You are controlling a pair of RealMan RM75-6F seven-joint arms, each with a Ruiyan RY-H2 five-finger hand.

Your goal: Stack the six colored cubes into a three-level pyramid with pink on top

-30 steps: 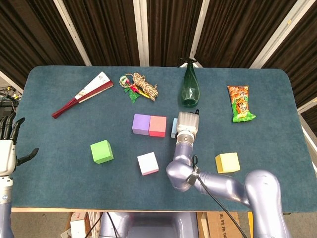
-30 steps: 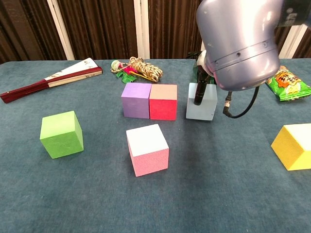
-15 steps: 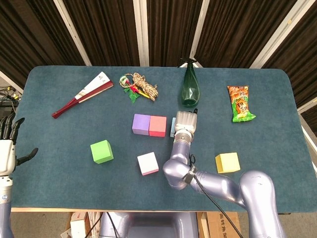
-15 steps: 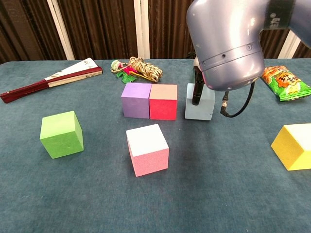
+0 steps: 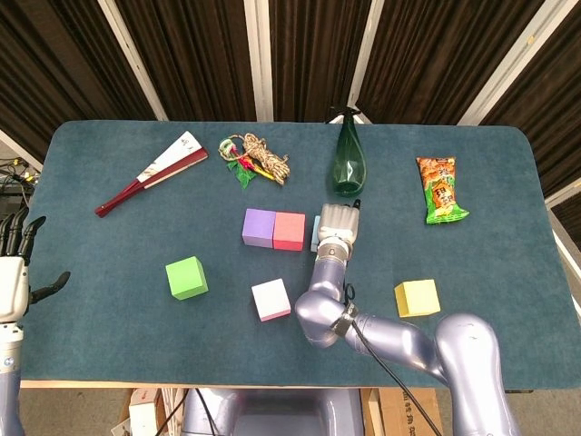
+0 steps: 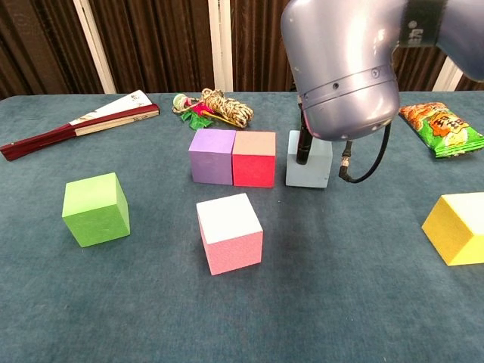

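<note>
The purple cube [image 5: 259,227] and the red cube [image 5: 290,230] stand touching side by side at mid-table. Just right of them my right hand [image 5: 336,223] lies over the light blue cube [image 6: 308,166] and grips it, one dark finger [image 6: 302,147] running down its near face; a narrow gap separates this cube from the red one. The head view hides nearly all of the blue cube under the hand. The pink cube [image 5: 271,299], white on top, sits in front, the green cube [image 5: 186,277] to the left and the yellow cube [image 5: 417,297] to the right. My left hand [image 5: 11,272] hangs open off the table's left edge.
Along the far side lie a folded fan [image 5: 152,172], a rope bundle [image 5: 255,160], a green bottle [image 5: 349,162] just behind the right hand, and a snack bag [image 5: 441,189]. My right forearm and elbow [image 6: 340,68] fill the upper right of the chest view.
My right hand has slid left with the light blue cube, narrowing the gap to the red cube. The left hand and the other cubes have stayed put.
</note>
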